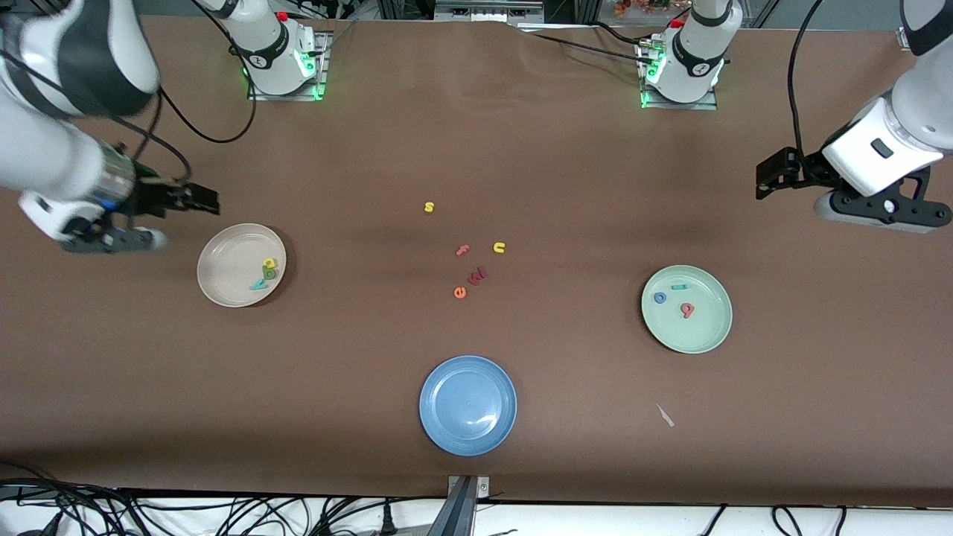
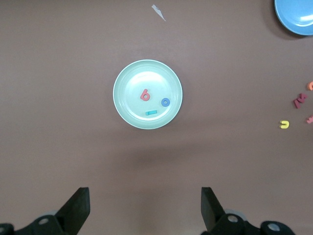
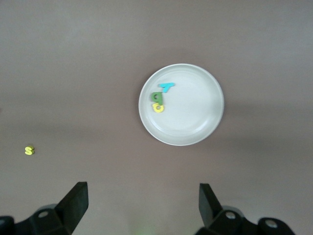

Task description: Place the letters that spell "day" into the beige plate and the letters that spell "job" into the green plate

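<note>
Foam letters: we find the blue o (image 1: 660, 298), red b (image 1: 687, 310) and teal j (image 1: 678, 286) in the mint-green plate (image 1: 703, 339); yellow a (image 1: 269, 263), green d (image 1: 267, 273) and teal y (image 1: 258, 284) in the beige plate (image 1: 223, 260) — left gripper (image 1: 770, 179) and right gripper (image 1: 195, 199) wide apart, empty, aloft near the table ends.

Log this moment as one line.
day letters in beige plate | job letters in green plate | left pincer, right pincer open, empty

d, a, y (image 1: 265, 273) in beige plate (image 1: 223, 257); j, o, b (image 1: 676, 298) in green plate (image 1: 707, 331).
</note>
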Robot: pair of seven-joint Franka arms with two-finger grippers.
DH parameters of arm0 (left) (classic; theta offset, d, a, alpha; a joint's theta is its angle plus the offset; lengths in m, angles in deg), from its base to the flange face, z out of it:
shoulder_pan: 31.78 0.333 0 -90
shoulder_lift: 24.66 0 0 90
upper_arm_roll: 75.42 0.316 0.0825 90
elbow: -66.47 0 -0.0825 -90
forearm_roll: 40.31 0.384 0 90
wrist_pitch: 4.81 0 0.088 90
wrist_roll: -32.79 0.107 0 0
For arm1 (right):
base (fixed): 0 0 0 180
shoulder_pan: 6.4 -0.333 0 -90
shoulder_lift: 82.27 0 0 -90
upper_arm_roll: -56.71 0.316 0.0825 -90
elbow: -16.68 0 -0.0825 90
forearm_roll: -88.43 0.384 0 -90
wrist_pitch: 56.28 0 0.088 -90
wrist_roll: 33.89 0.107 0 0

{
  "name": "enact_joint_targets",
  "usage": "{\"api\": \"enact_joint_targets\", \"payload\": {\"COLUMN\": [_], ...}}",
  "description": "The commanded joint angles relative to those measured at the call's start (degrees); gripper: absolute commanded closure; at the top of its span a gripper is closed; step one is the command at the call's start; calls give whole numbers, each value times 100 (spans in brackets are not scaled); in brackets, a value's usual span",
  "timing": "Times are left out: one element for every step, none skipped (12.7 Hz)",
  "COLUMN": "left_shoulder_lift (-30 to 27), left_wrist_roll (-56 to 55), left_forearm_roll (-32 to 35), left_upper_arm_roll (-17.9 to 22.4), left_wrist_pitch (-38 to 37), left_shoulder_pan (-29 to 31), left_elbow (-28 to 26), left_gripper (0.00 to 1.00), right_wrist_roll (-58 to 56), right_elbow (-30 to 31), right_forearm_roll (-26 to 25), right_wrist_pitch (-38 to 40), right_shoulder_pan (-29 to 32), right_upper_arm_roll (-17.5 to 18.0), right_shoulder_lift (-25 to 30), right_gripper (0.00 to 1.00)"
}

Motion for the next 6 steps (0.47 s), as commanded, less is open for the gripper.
{"api": "enact_joint_targets", "payload": {"left_shoulder_lift": [-767,-750,-741,-732,-715,-689], "left_wrist_roll": [-216,-207,-198,-216,-224,-216], "left_forearm_roll": [-84,-84,-93,-84,-84,-84], "left_upper_arm_roll": [135,239,266,267,258,249], "left_wrist_pitch": [543,544,535,518,500,500], "left_shoulder_pan": [-170,-214,-206,-188,-162,-153], "left_elbow": [-1019,-1012,-1012,-986,-950,-933], "left_gripper": [0,0,0,0,0,0], "right_wrist_roll": [-428,-631,-659,-668,-747,-826], "right_elbow": [-98,-283,-363,-372,-372,-372], "right_forearm_roll": [-326,-345,-310,-292,-284,-283], "right_wrist_pitch": [542,763,826,844,844,800], "right_shoulder_pan": [179,240,302,329,311,259], "right_upper_arm_roll": [149,149,140,123,18,-79], "right_shoulder_lift": [426,418,418,435,435,435], "right_gripper": [0,0,0,0,0,0]}}
